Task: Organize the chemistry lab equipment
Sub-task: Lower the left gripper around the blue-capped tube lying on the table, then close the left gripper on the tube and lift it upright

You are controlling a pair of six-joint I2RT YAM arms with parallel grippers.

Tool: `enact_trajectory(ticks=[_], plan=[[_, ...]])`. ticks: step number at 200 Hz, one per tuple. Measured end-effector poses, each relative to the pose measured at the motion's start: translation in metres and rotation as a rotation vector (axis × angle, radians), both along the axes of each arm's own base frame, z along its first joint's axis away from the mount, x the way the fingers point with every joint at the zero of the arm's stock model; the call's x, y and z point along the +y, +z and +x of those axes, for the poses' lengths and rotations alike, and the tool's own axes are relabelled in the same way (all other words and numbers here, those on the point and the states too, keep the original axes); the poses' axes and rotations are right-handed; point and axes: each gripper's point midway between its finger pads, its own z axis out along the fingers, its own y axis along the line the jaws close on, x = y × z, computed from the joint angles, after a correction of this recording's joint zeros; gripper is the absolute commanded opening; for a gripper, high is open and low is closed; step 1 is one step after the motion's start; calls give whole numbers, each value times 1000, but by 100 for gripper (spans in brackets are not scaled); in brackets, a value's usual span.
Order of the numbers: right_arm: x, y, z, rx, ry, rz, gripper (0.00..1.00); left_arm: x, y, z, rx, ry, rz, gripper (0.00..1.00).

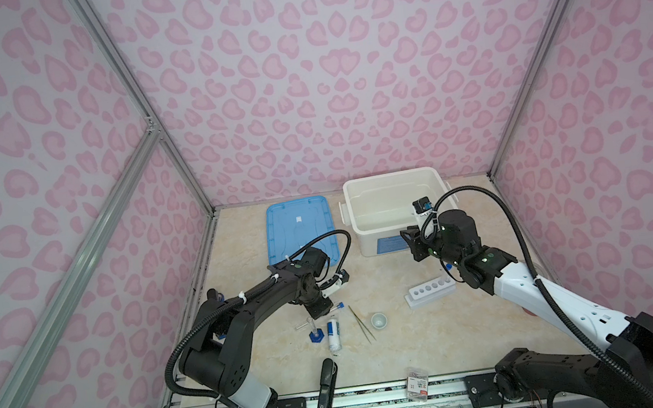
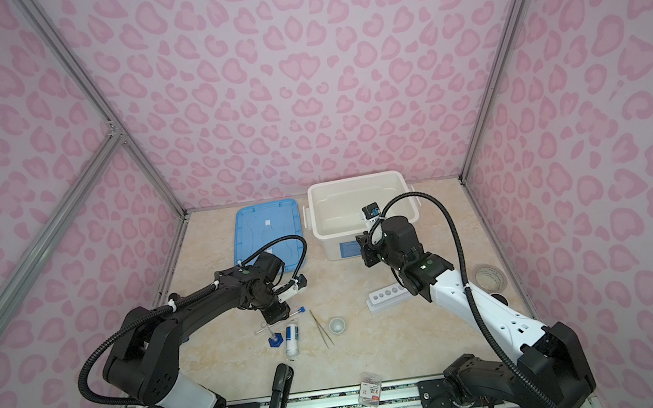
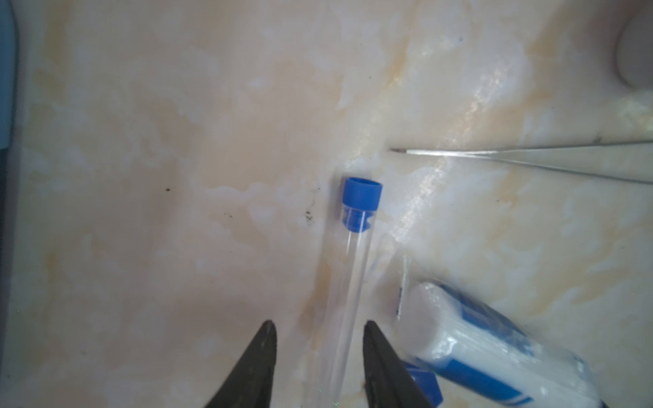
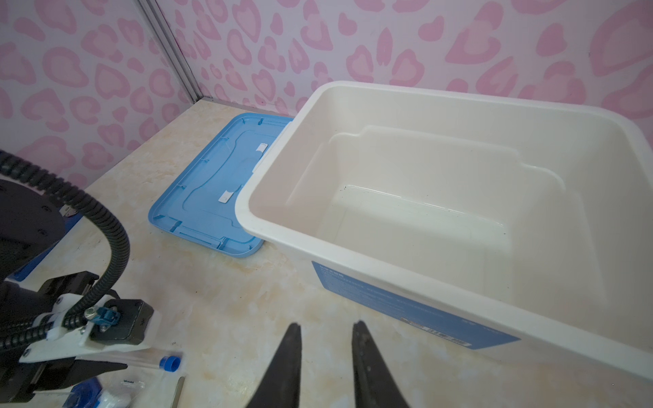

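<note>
Bent low, the left gripper (image 3: 319, 330) straddles a slim clear blue-capped tube (image 3: 348, 268), jaws part-open, seemingly not gripping; the right gripper (image 4: 327, 330) hovers narrowly parted, empty.

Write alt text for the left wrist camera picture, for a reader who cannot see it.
The left gripper, jaws open, straddles a clear blue-capped tube lying on the marbled table, not yet clamped on it. A white blue-labelled bottle lies beside the tube, and the metal tweezers end with their tips near its cap.
</note>
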Motion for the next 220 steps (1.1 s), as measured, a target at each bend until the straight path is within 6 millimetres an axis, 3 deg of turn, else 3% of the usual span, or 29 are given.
enact_trajectory(ticks=[123,167,173,220], plan=[[-5,-10,0,18,-12,-8,26,6,-14,-1,26,4,51,42],[-6,-12,0,24,-17,-5,26,7,-19,-1,37,4,60,37],[-7,-13,0,25,-18,-5,26,7,-19,-1,38,4,61,32],[-10,-15,1,27,-27,-5,25,8,-22,2,40,9,78,24]])
